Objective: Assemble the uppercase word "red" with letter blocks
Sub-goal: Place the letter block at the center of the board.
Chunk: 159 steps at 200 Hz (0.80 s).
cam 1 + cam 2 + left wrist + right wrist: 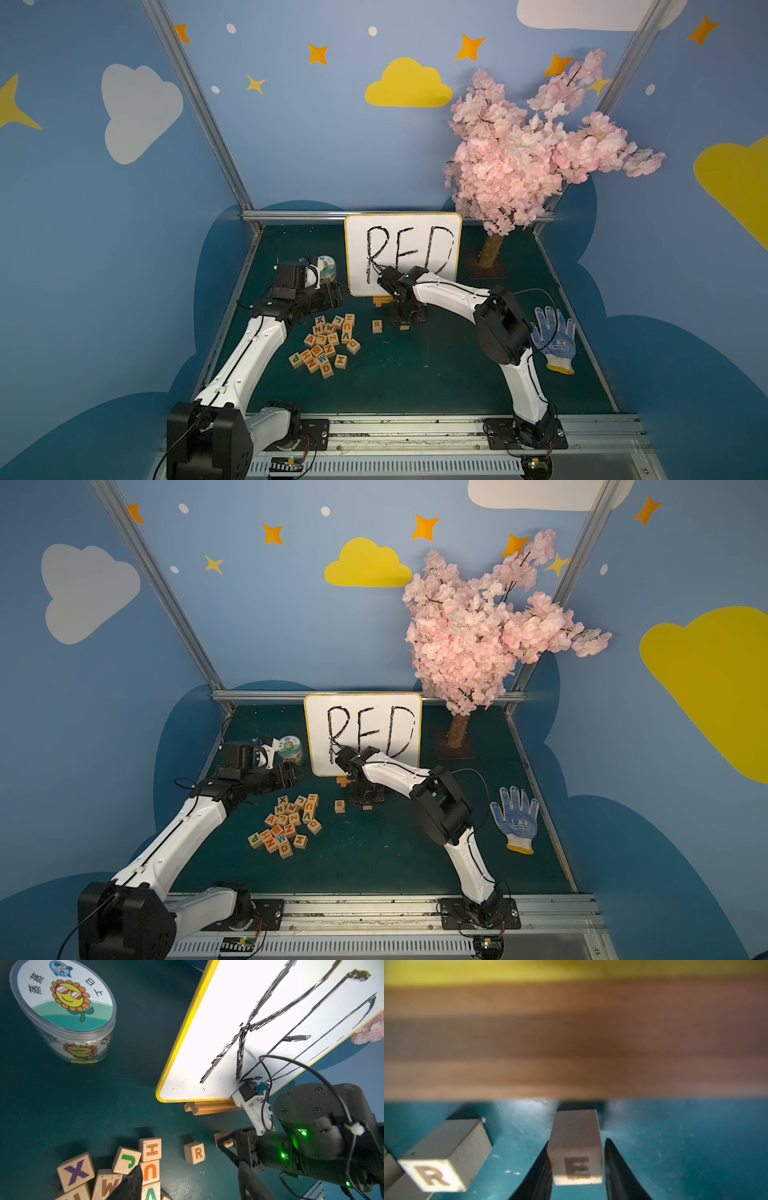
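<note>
You have two arms over the green table. Your right gripper is low in front of the one whiteboard, with its jaws straddling the E block. One finger touches the block's side and the other shows a thin gap, so that claw is slightly parted, not clamped. Your left gripper hovers at the far edge of the heap. In the left wrist view its two fingers stand wide apart with nothing between them.

Now count the letter blocks: about nineteen in the heap left of centre, plus two set apart. The R block stands alone just right of the heap. The E block sits just right of it, not touching, near the board's wooden stand.

Two blocks in the heap show a D: the near D block at its near edge and the right D block on its right edge.

Beyond those you have one jar far left, one glove on the right and one blossom tree far right.
</note>
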Available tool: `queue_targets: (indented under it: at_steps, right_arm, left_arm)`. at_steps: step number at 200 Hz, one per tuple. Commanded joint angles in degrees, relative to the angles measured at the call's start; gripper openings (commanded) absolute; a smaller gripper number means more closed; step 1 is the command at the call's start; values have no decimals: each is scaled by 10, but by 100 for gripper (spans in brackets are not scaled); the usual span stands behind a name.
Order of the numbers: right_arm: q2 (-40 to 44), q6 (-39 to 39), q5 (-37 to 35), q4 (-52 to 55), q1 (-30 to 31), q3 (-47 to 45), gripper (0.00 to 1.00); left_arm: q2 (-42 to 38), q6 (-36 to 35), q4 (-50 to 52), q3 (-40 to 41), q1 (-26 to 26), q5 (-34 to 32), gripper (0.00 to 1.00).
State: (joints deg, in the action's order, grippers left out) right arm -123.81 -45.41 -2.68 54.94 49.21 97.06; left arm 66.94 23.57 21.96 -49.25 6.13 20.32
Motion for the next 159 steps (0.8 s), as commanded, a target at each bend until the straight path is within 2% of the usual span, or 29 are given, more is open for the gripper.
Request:
queue_targets:
  at_steps: [1, 115, 137, 159]
  right_arm:
    - [24, -12, 19, -4, -4, -7, 40]
    - [25, -26, 39, -11, -8, -13, 36]
    - [29, -14, 36, -7, -6, -9, 40]
    - [37, 7, 20, 11, -2, 7, 49]
  left_arm:
    - [-13, -9, 3, 1, 2, -5, 71]
    - [-17, -10, 3, 2, 1, -7, 71]
    - [-18, -10, 4, 1, 1, -8, 71]
    - [-20, -12, 5, 1, 0, -12, 71]
